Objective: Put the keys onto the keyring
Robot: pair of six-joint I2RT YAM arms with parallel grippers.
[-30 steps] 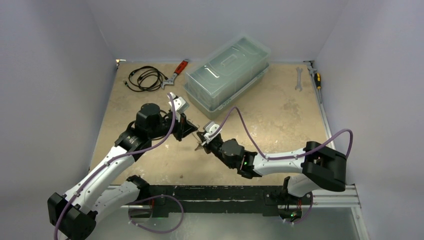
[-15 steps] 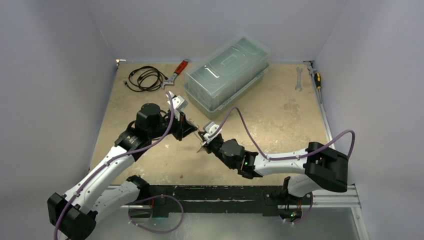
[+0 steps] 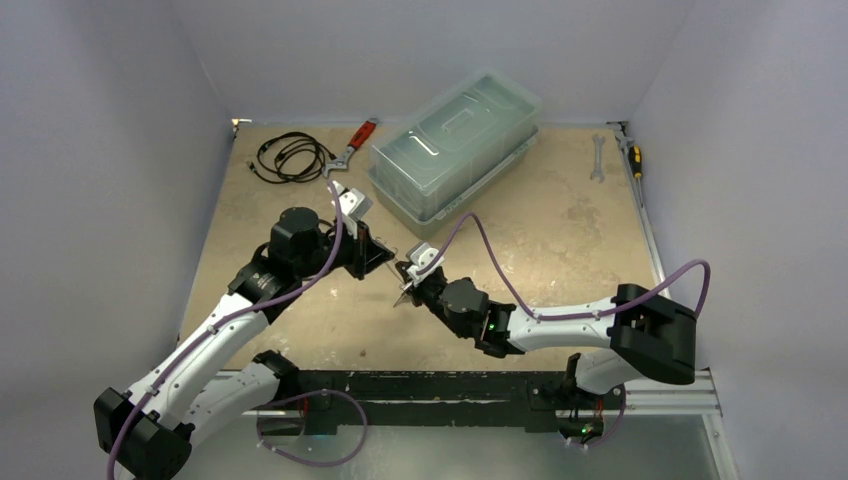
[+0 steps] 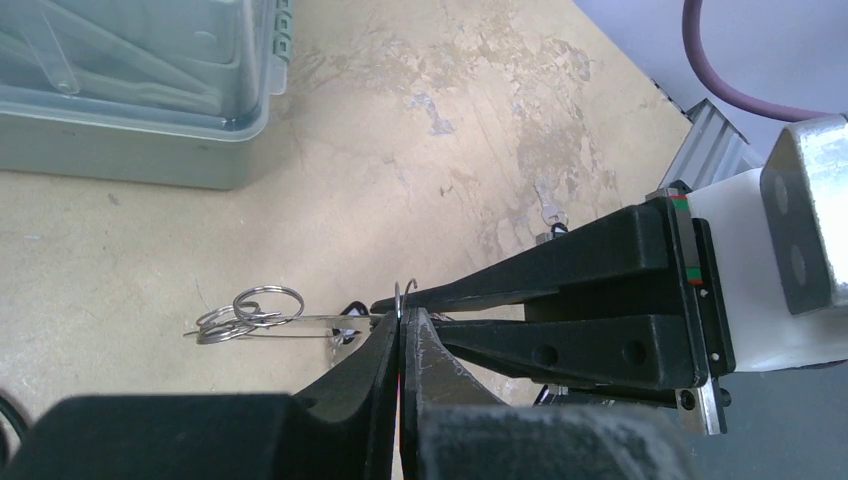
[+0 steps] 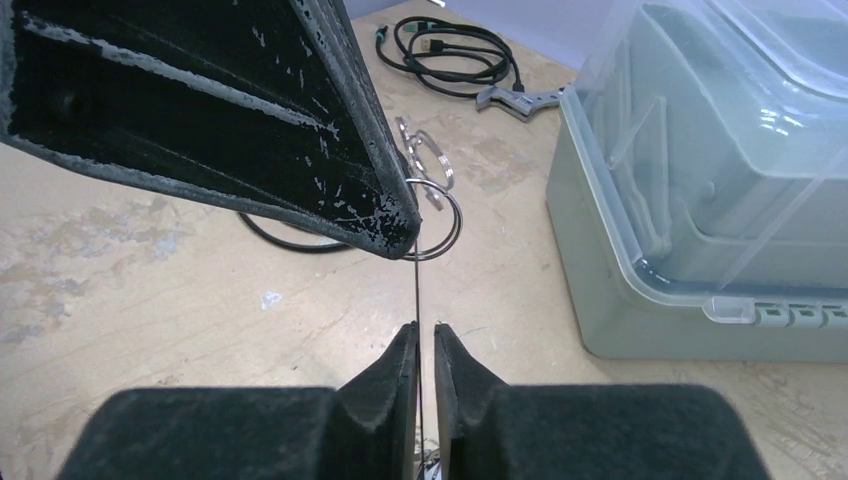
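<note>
Scanning all views: no legible text, numbers, brands or labels. Only marking is red-green colour strip (image 4: 683, 203) on right gripper (image 4: 406, 313) body, no characters.

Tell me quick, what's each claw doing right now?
Left claw: closed, pinching what looks like a small metal ring at its tips.
Right claw: opening slightly, the keyring, a thin wire, loose between its fingers.

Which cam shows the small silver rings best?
Left wrist: the silver rings sit unobstructed, clustered on a thin strand. Right wrist shows them partly behind the left gripper. Top external: too small to see.
</note>
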